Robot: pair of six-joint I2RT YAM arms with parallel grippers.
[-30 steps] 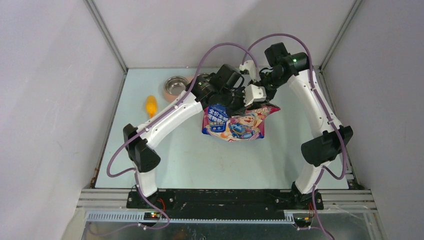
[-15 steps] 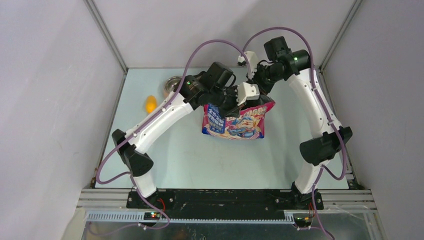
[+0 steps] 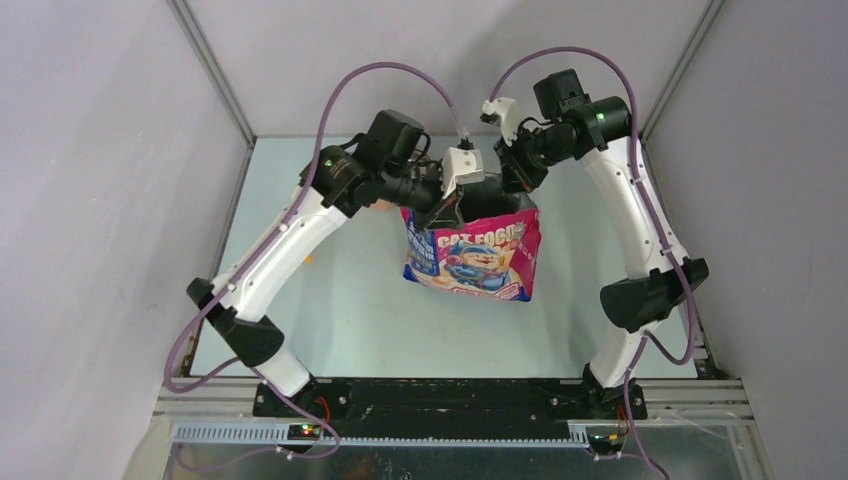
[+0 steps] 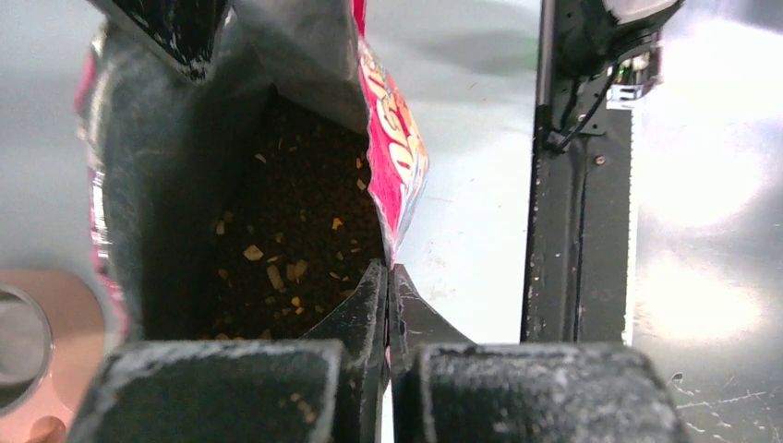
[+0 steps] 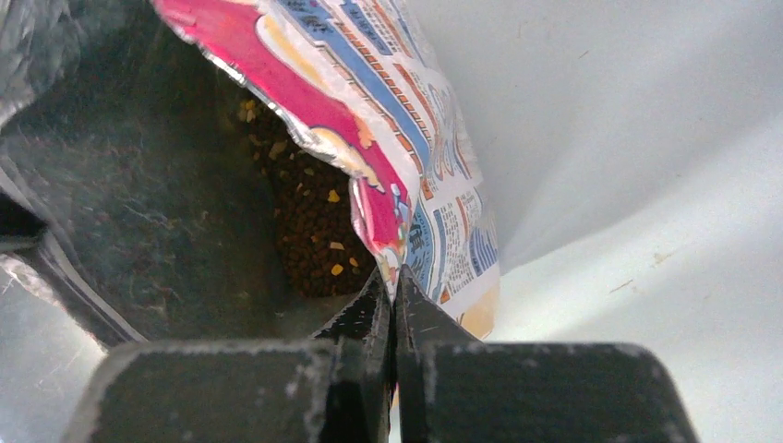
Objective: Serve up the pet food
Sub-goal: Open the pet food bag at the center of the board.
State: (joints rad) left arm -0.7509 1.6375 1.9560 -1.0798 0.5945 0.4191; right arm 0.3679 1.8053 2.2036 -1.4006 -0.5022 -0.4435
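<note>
The cartoon-printed "CAT FOOD" bag (image 3: pixel 472 252) hangs upright above the table's middle with its mouth held open. My left gripper (image 3: pixel 436 207) is shut on the left part of the bag's top rim. My right gripper (image 3: pixel 516 186) is shut on the rim's right part. In the left wrist view the left gripper (image 4: pixel 389 273) pinches the pink rim edge, with dark-brown pet food (image 4: pixel 295 231) deep inside the bag (image 4: pixel 392 138). The right wrist view shows the right gripper (image 5: pixel 395 277) clamping the printed wall of the bag (image 5: pixel 406 120), and pet food (image 5: pixel 309 231) lies below.
A pink feeder (image 4: pixel 65 295) with a steel bowl (image 4: pixel 14 341) shows at the left wrist view's lower left, under the bag's side. The black base rail (image 4: pixel 577 231) runs down that view's right. Grey walls close in the table (image 3: pixel 380 320) on three sides.
Both arms raised the bag, which has gone from slumped to hanging upright with its print facing the camera. The left arm swung left over the bowl and scoop. The right gripper closed on the rim.
</note>
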